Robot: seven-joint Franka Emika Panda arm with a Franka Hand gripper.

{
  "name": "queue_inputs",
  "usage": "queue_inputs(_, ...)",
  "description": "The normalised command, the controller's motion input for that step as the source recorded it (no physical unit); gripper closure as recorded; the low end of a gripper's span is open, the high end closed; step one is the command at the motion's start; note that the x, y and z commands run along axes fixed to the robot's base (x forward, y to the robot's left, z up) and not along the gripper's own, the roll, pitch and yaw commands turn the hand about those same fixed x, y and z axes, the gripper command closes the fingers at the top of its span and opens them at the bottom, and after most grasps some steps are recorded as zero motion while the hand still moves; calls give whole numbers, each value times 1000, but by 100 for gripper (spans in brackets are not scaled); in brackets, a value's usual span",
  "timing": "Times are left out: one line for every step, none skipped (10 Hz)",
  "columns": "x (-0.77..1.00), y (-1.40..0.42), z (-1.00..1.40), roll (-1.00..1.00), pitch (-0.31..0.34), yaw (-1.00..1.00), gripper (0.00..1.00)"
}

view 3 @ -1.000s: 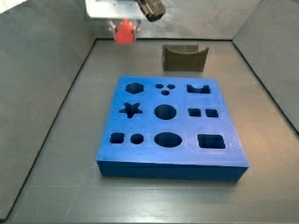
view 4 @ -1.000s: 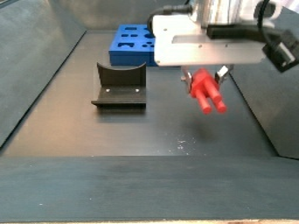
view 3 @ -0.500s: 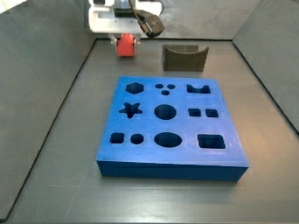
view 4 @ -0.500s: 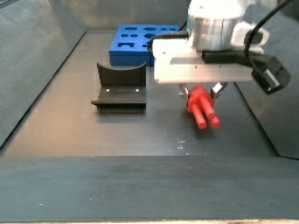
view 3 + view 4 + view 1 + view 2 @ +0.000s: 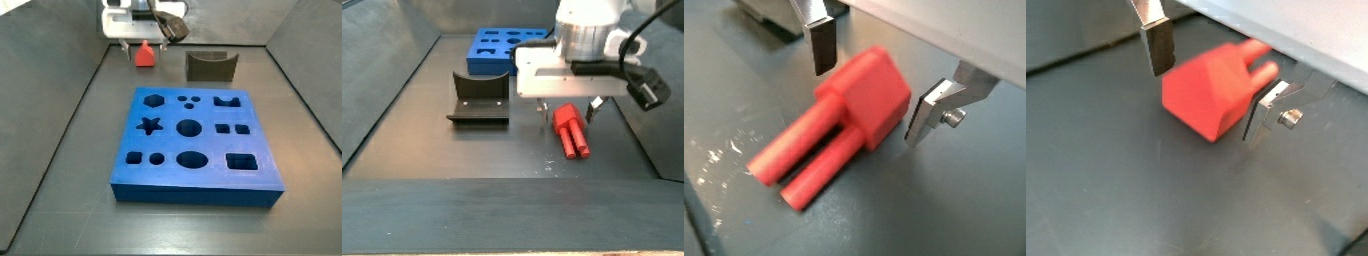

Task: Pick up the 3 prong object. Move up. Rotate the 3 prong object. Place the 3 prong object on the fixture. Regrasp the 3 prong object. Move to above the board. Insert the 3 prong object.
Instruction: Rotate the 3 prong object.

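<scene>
The 3 prong object (image 5: 572, 131) is a red-orange block with prongs. It lies low on the dark floor, seen in both side views (image 5: 142, 53), prongs pointing away from the board. My gripper (image 5: 569, 112) hangs right over it and is open. In both wrist views the block (image 5: 858, 95) sits between the fingers. One silver finger (image 5: 820, 45) stands clear of it and the opposite finger (image 5: 1264, 112) is close beside it. The block (image 5: 1207, 90) looks blurred. The fixture (image 5: 210, 66) stands apart beside the gripper. The blue board (image 5: 198, 150) lies further off.
Grey walls (image 5: 54, 80) close in the floor on both sides. The fixture (image 5: 478, 98) sits between the gripper and one wall, with the board (image 5: 496, 50) behind it. Pale scratch marks (image 5: 549, 165) show on the floor near the prongs.
The gripper has come down towards the floor together with the 3 prong object. The piece sits lower now and lies flatter than a second ago.
</scene>
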Motion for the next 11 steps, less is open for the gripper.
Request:
queue_inputs(-14, 5, 1000, 3, 54, -12, 0)
queue_inputs(-15, 6, 1000, 5, 60, -16, 0)
queue_inputs(-20, 10, 1000, 10, 65, -23, 0)
queue_inputs(-27, 12, 1000, 15, 61, -26, 0)
queue_inputs(-33, 15, 1000, 20, 55, -29, 0)
queue_inputs(-42, 16, 913, 25, 57, -32, 0)
queue_inputs(-39, 17, 772, 29, 57, -34, 0)
queue_inputs(0, 0, 0, 0, 0, 1000, 0)
queue_inputs(0, -10, -195, 0, 1, 1000, 0)
queue_inputs(17, -12, -298, 1, 0, 1000, 0)
queue_inputs(42, -4, -268, 1, -2, 1000, 0)
